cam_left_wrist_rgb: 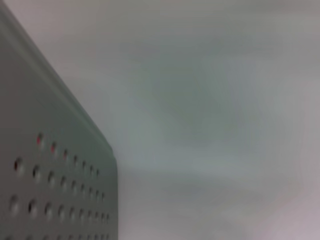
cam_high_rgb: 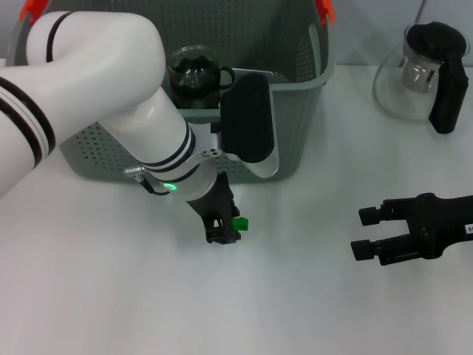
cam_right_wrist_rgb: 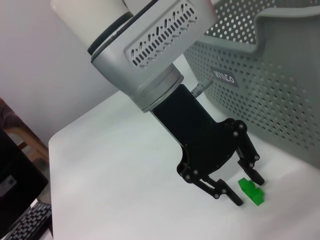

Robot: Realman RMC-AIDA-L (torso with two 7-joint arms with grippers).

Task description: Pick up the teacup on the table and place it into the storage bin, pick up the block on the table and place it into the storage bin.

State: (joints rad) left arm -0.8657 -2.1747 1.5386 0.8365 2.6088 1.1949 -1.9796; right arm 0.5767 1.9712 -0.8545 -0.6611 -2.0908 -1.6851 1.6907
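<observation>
The small green block (cam_high_rgb: pixel 240 222) (cam_right_wrist_rgb: pixel 251 190) lies on the white table just in front of the grey perforated storage bin (cam_high_rgb: pixel 295 126) (cam_right_wrist_rgb: pixel 280 90). My left gripper (cam_high_rgb: pixel 222 233) (cam_right_wrist_rgb: pixel 248 190) is down at the table, open, with its fingertips (cam_right_wrist_rgb: pixel 239 201) right at the block; the block looks to sit between them. A dark glass teacup (cam_high_rgb: pixel 196 72) with a handle rests inside the bin near its front wall. My right gripper (cam_high_rgb: pixel 363 233) hovers open and empty at the right. The left wrist view shows only the bin's wall (cam_left_wrist_rgb: pixel 50 175) and bare table.
A glass teapot (cam_high_rgb: pixel 425 70) with a black handle and lid stands at the back right. The right wrist view shows the table's far edge, with a keyboard (cam_right_wrist_rgb: pixel 22 227) beyond it. Bare table lies between the two grippers.
</observation>
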